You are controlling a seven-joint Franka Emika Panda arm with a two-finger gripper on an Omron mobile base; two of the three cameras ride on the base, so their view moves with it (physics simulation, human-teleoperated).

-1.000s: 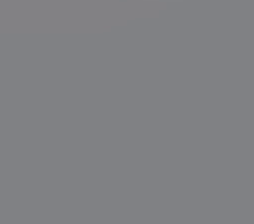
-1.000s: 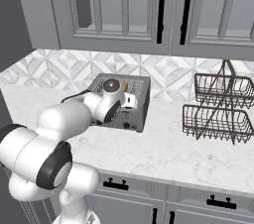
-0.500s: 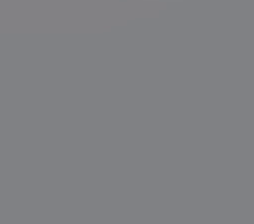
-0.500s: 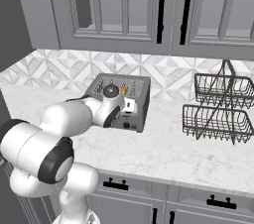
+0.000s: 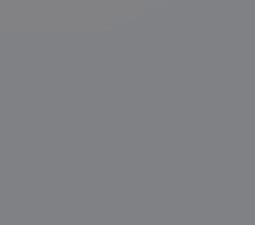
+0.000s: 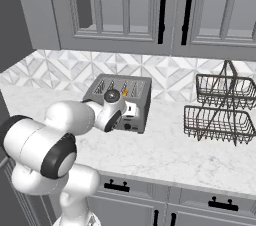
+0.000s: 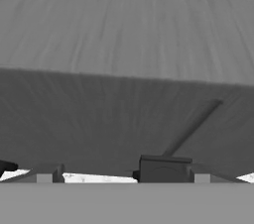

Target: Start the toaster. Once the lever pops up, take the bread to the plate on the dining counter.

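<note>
Bread (image 6: pixel 125 91): a small tan-orange bit shows in a top slot of the toaster (image 6: pixel 120 101), so it looks loaded and not yet out. Only a sliver shows; can't tell how deep it sits.

Toaster sits toward the back of the worktop (image 6: pixel 165 152), near the tiled wall, left of centre. Its front face points at the robot.

Step in hand, my read: starting the toaster, i.e. pushing the lever. The arm's wrist is right against the toaster's front face in the right base view. The hand view is pressed up close to a brushed grey panel with a dark diagonal groove; a dark block (image 7: pixel 163 168) sits at the bottom. That block may be the lever or a knob, can't say which.

Pincer: hidden behind the wrist in the right base view, fingertips not clearly readable in the hand view. Can't tell whether it's released or clenched, and nothing is visibly held.

Next move calls for: a straight downward press on the lever with a fingertip, then backing clear of the slots and waiting for the pop-up.

Further out: a two-tier wire basket rack (image 6: pixel 220 107) stands near the right end of the worktop, well apart from the toaster. Grey cabinets hang above.
</note>
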